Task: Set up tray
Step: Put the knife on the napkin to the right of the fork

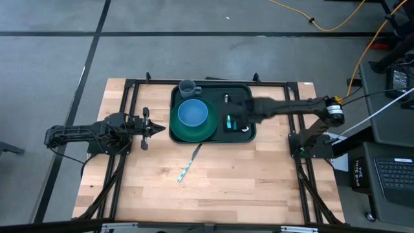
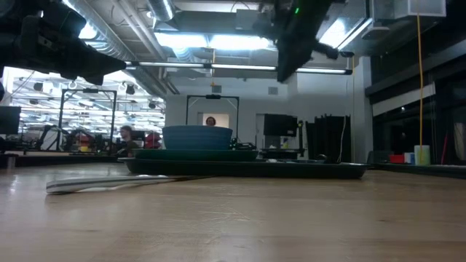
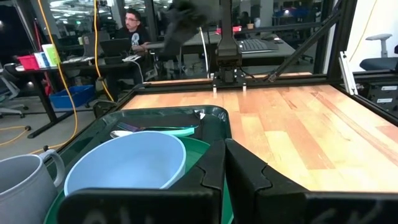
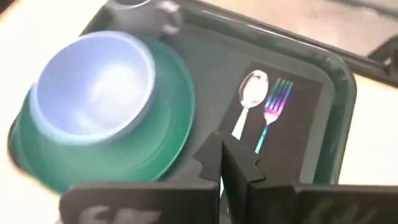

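Note:
The dark green tray (image 1: 220,94) lies at the table's far middle. On it sit a round green plate (image 1: 210,131) with a blue bowl (image 1: 193,112) in it, a grey cup (image 1: 187,87) at the far left corner, and a black napkin (image 4: 292,130) carrying a spoon (image 4: 250,93) and a fork (image 4: 275,102). My right gripper (image 4: 221,163) hangs shut above the napkin's near part, well clear of the tray in the low view (image 2: 287,65). My left gripper (image 1: 162,129) is shut, just left of the plate, touching nothing.
A knife (image 1: 188,166) with a teal handle lies flat on the bare wood near of the tray, also seen in the low view (image 2: 109,182). Black frame rails run along the table's left, right and far edges. People sit at desks beyond the table.

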